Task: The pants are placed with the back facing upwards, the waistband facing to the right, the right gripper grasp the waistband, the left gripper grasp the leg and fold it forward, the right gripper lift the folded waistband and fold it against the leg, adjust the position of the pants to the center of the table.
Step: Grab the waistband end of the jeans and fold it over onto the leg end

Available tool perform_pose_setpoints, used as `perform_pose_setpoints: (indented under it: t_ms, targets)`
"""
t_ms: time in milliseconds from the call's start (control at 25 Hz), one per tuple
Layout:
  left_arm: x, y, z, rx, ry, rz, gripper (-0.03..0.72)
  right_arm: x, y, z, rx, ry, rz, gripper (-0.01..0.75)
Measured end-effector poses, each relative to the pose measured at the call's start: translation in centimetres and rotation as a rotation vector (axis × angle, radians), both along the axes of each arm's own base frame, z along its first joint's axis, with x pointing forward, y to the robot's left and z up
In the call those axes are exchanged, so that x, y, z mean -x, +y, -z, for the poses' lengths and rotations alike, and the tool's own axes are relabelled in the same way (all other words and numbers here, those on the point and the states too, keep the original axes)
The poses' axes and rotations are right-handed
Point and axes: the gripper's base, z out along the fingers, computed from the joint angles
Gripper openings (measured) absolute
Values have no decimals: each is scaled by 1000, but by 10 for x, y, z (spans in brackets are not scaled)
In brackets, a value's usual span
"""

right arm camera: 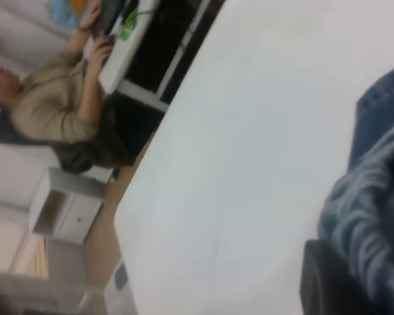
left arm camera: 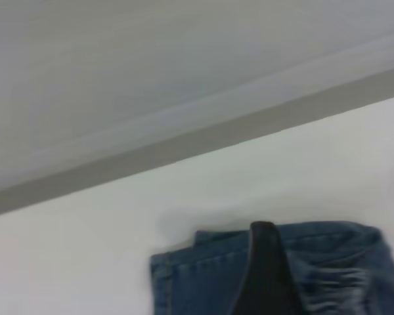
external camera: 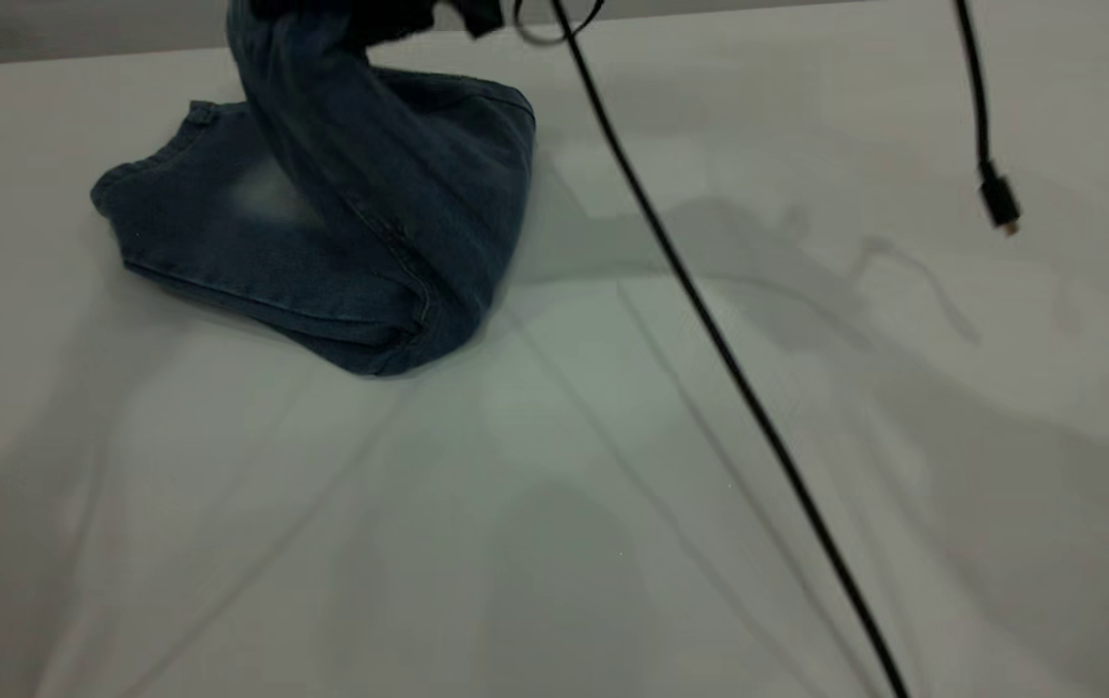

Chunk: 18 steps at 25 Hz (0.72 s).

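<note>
The right tool [right arm camera: 328,289] pinched the denim shorts [external camera: 322,233], lifting the waistband end to fold it; the left tool's [left arm camera: 266,275] state was unclear.

- Evenly lit, rather dim and greyish, across the table [external camera: 554,504] in the exterior view.
- Soft broad shadows right of the pants [external camera: 341,242], fanning toward the near edge.
- Thin cable [external camera: 710,330] sharp.
- Both wrist views blurred; denim and dark finger out of focus.
</note>
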Motion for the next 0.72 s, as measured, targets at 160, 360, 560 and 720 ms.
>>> perform_pose_setpoints:
  t_ms: [160,360,560,720]
  targets:
    - [2,-5,-2,36,2,48,468,-1,11,17,-8,15,69,75]
    - [2,-8,-1,62,8,60,468,-3,21,27,-26,3,149,75]
    - [1,-8,-1,60,7,59,468,3,30,27,-21,-14,131,103]
    - [1,-8,0,60,9,59,468,4,31,27,-22,-26,116,260]
